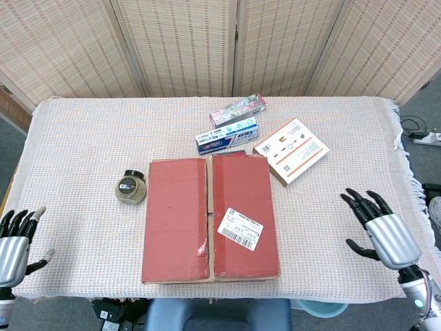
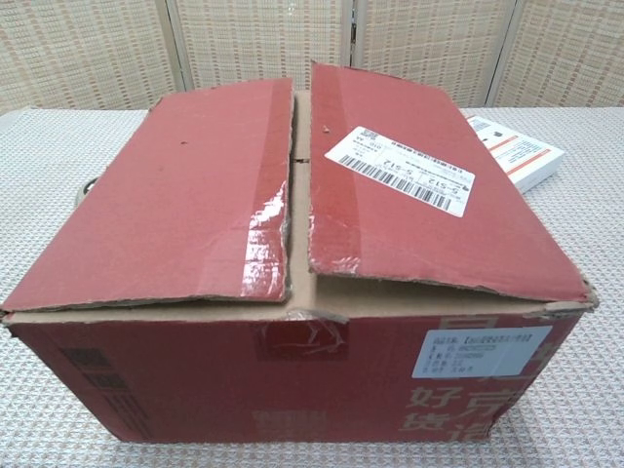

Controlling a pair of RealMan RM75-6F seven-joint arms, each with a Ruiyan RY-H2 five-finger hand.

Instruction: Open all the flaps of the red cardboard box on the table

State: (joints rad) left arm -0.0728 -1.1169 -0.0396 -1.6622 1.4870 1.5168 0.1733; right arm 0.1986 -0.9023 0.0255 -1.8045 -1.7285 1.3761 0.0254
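Head view: the red cardboard box (image 1: 210, 218) sits at the near middle of the table (image 1: 83, 138), its two long top flaps lying flat and closed, meeting along a seam that runs away from the robot. A white shipping label (image 1: 240, 228) is stuck on the right flap. The left hand (image 1: 12, 243) hangs at the near left corner of the table, well apart from the box — fingers spread and pointing upward, thumb out to the side, holding nothing. The right hand (image 1: 381, 229) is over the near right part of the table, also well apart from the box; its dark fingers are fanned wide and empty, thumb out toward the box.

Beside the box on its left stands a small jar (image 1: 130, 187) with a dark lid. Behind the box lie a blue and white carton (image 1: 227, 135) and, further back, a pink patterned carton (image 1: 238, 109). A flat white and orange package (image 1: 291, 150) lies behind and to the right of the box.

From the chest view the box (image 2: 292, 292) fills the picture. The left flap's inner edge carries torn, glossy tape — a strip of bare brown cardboard shows between the two flaps. A second white label (image 2: 482, 351) is on the front wall at the right, and neither hand appears here.
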